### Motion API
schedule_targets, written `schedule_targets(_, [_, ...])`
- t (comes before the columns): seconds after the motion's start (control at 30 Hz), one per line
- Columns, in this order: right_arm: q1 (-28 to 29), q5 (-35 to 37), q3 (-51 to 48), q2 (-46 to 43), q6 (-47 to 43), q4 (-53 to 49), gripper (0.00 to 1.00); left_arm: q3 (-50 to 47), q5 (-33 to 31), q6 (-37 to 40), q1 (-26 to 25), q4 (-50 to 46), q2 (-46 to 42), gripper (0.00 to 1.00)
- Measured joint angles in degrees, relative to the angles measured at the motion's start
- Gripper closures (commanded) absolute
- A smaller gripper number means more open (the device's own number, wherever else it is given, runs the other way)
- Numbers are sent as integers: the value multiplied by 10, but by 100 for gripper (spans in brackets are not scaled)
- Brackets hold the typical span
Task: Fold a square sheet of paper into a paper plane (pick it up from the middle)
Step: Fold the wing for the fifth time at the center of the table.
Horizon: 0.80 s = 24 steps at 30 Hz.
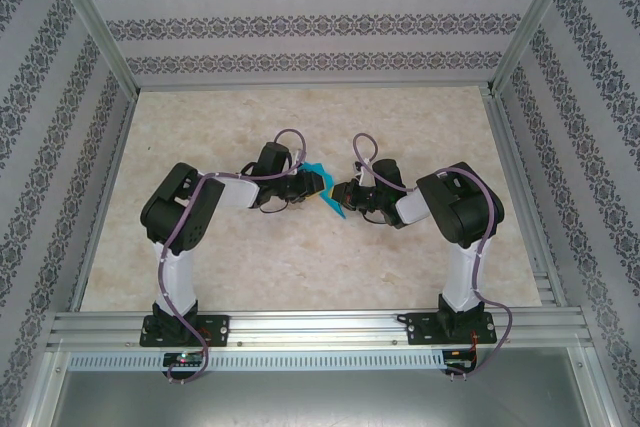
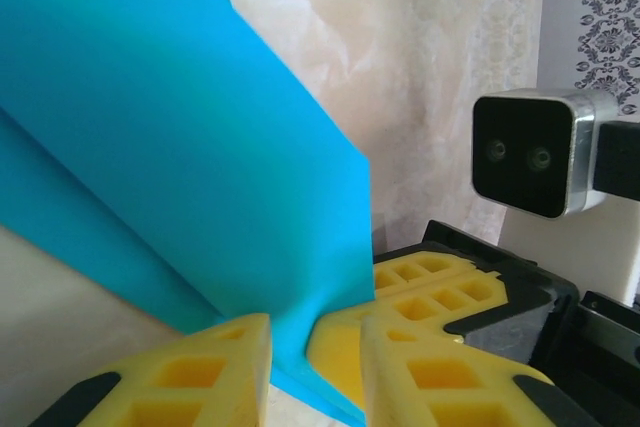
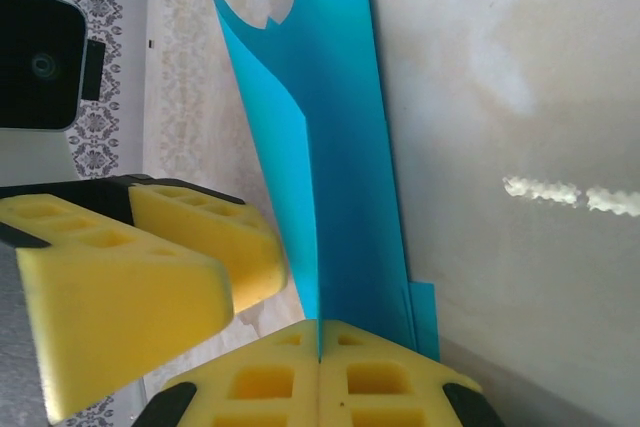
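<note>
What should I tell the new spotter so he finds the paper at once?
Go to the middle of the beige table, where the two arms meet. The paper sits between them, one end clamped in the right gripper. It is the only turquoise thing there, beside yellow fingers and black arms.

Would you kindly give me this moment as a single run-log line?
phase: mid-fold | right gripper: shut on blue paper | left gripper: open, fingers either side of the paper
</note>
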Motion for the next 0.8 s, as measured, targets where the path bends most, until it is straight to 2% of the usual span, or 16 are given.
schedule_targets(0.8, [-3,-16,12,3,-4,-24,100,1,-2,0,0,32,9,81])
